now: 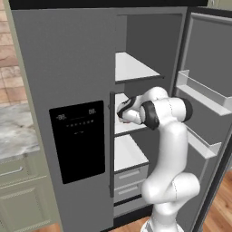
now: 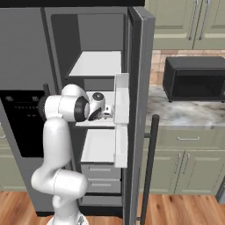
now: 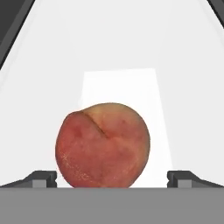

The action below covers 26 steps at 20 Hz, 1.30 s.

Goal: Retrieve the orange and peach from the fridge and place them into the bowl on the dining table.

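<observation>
The fridge point(image 1: 68, 68) stands with its right door point(image 2: 139, 110) swung open and its left door, carrying the black dispenser panel point(image 1: 78, 140), closed. Inside the open compartment are three white shelves point(image 1: 131, 68) stacked above two grey drawers point(image 1: 129, 174); clear door bins point(image 1: 204, 93) line the inner face of the open door. The arm point(image 1: 170, 149) rises in front of the fridge and reaches into the compartment at the level of the middle shelf, its hand covering most of that shelf in the base views. To the right of the fridge, a black microwave point(image 2: 195, 79) sits on a marble counter point(image 2: 184, 112) above green cabinets point(image 2: 189, 162). The peach point(image 3: 103, 145) rests on the white shelf inside the fridge, directly ahead of the gripper point(image 3: 112, 178) and centred between its fingertips point(image 3: 43, 178). The fruit is nearly round with no clear long axis; its crease runs diagonally across the upper face toward the hand camera. The jaws are spread wide, one on each side of the peach, with gaps visible; nothing is pinched.
</observation>
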### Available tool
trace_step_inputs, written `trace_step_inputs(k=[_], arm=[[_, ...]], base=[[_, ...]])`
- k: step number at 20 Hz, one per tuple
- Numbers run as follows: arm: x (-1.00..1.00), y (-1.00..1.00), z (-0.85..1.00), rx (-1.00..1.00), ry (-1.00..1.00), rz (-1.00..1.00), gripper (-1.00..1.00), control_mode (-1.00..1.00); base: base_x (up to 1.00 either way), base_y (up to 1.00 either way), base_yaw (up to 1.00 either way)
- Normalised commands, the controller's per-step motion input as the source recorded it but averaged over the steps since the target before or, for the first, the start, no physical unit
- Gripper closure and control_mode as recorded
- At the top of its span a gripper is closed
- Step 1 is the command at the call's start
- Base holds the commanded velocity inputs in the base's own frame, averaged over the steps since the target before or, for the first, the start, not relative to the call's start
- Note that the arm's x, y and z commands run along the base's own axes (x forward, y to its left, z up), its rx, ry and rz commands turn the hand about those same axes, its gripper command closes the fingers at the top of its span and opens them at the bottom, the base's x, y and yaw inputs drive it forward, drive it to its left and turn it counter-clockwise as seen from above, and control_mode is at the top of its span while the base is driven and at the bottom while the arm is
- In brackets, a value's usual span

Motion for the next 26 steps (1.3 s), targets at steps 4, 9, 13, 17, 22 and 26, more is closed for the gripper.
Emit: trace_step_inputs(k=[4,9,13,17,22,26], arm=[[0.29,0.0,-0.2,0.0,0.0,0.0,-1.0,-1.0],[0.37,0.0,-0.21,0.0,0.0,0.0,-1.0,-1.0],[0.3,0.0,-0.28,0.0,0.0,0.0,-1.0,-1.0],[0.01,0.0,-0.62,0.0,0.11,0.0,-1.0,-1.0],[-0.12,0.0,-0.94,0.0,0.25,0.0,1.0,-1.0],[-0.29,0.0,-0.94,0.0,0.28,0.0,1.0,-1.0]], base=[[0.0,0.0,0.0],[0.0,0.0,0.0],[0.0,0.0,0.0],[0.0,0.0,0.0],[0.0,0.0,0.0],[0.0,0.0,0.0]])
